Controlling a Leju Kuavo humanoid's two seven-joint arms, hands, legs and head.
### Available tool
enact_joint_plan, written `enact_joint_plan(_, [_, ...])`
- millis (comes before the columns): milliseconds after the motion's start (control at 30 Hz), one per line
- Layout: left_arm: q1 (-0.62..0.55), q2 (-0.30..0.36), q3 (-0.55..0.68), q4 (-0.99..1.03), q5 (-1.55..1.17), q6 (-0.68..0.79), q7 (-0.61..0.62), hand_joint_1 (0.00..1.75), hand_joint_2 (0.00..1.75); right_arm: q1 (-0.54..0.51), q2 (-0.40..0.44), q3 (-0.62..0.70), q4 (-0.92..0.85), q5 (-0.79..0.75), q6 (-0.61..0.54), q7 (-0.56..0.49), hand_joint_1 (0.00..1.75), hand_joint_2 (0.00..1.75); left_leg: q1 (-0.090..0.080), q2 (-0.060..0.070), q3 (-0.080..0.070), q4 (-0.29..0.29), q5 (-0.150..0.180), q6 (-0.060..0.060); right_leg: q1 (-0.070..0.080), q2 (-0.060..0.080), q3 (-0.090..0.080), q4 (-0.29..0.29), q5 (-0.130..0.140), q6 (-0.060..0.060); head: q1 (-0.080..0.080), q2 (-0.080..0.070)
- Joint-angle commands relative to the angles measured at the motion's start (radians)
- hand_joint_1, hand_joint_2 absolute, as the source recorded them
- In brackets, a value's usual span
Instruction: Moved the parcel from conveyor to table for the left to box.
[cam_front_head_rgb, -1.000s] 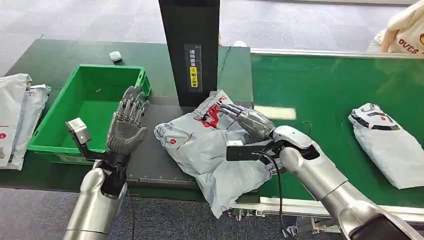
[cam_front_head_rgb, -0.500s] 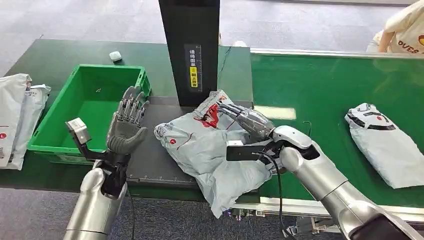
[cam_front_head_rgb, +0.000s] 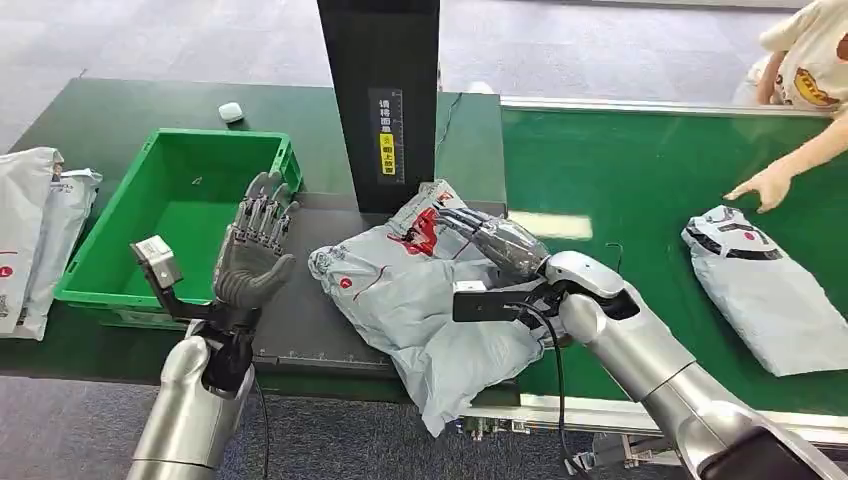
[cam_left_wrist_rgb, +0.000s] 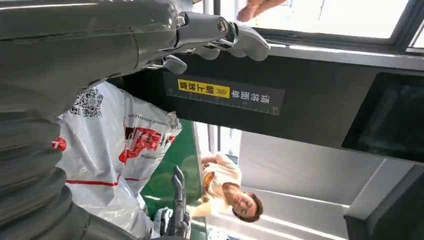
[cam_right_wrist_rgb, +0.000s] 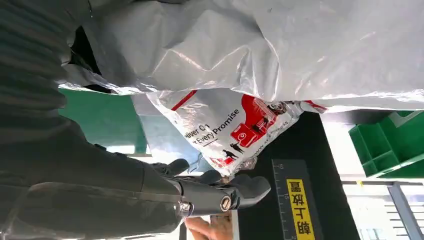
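While the right hand (cam_front_head_rgb: 492, 240) hovers above the grey parcel (cam_front_head_rgb: 420, 300), fingers stretched along it and not wrapped round anything, the parcel rests mostly on the dark counter (cam_front_head_rgb: 300, 330) in front of the black scanner post (cam_front_head_rgb: 380, 100), one end hanging off the near edge beside the green conveyor (cam_front_head_rgb: 640, 170). Waiting above looks like a pause before sliding the soft bag across. Left hand (cam_front_head_rgb: 255, 245) waits upright, fingers spread, holding nothing, just beside the green box (cam_front_head_rgb: 110, 260), likely poised for its turn. Second parcel (cam_front_head_rgb: 765, 295) lies on the conveyor; a person's hand (cam_front_head_rgb: 765, 185) reaches near it.
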Motion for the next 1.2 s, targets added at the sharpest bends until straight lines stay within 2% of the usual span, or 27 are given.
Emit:
enact_joint_plan(33, [-0.022, 0.017, -0.019, 0.017, -0.001, 0.0, 0.001, 0.0, 1.75, -0.022, -0.011, 0.023, 0.003, 0.002, 0.001, -0.001, 0.0, 1.75, 0.0, 0.0, 0.003, -0.001, -0.001, 0.0, 0.0, 0.0, 0.003, -0.001, -0.001, -0.001, 0.0, 0.0])
enact_joint_plan(1200, [-0.022, 0.017, -0.019, 0.017, -0.001, 0.0, 0.001, 0.0, 1.75, -0.022, -0.011, 0.023, 0.003, 0.002, 0.001, -0.001, 0.0, 1.75, 0.0, 0.0, 0.003, -0.001, -0.001, 0.0, 0.0, 0.0, 0.003, -0.001, -0.001, -0.001, 0.0, 0.0])
